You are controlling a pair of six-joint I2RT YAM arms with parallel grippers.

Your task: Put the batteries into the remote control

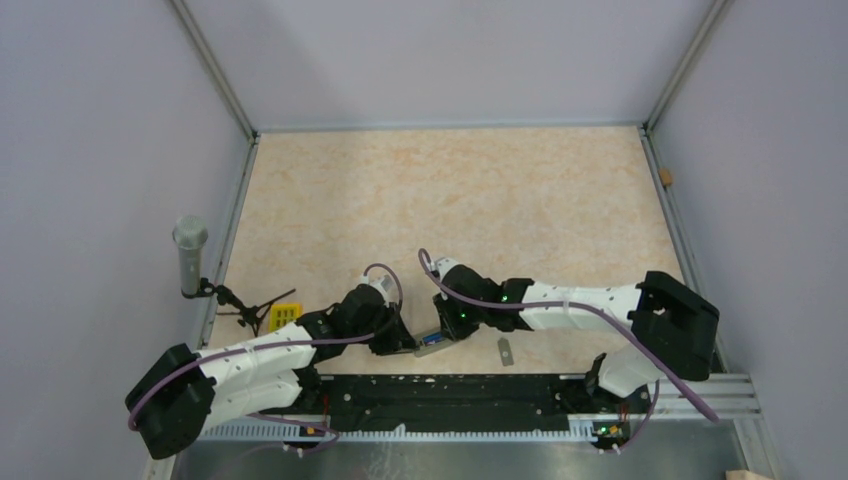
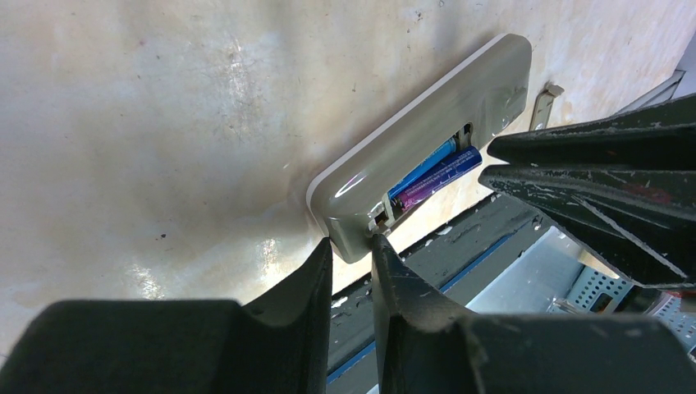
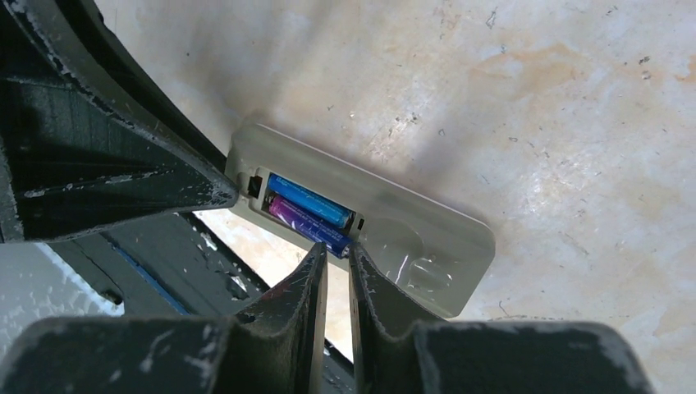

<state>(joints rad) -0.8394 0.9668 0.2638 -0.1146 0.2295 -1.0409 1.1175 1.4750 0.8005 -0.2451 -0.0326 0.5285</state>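
The remote control [image 2: 435, 107] [image 1: 432, 346] lies grey back up near the table's front edge, between both grippers. Its battery bay is open. A light blue battery [image 3: 308, 199] lies in the bay. A darker blue and purple battery [image 3: 305, 222] lies beside it, on the near side, its right end over the bay's edge. My left gripper [image 2: 352, 243] is shut on the remote's near corner. My right gripper [image 3: 336, 251] is almost closed, with its tips against the end of the darker battery [image 2: 439, 175]. Both grippers show in the top view, left [image 1: 398, 343] and right [image 1: 452, 330].
A small grey cover piece [image 1: 506, 351] lies just right of the remote, also in the left wrist view [image 2: 542, 103]. A yellow block [image 1: 285, 317] and a grey cylinder on a stand [image 1: 189, 255] are at the left. The black base rail [image 1: 450, 395] runs along the near edge.
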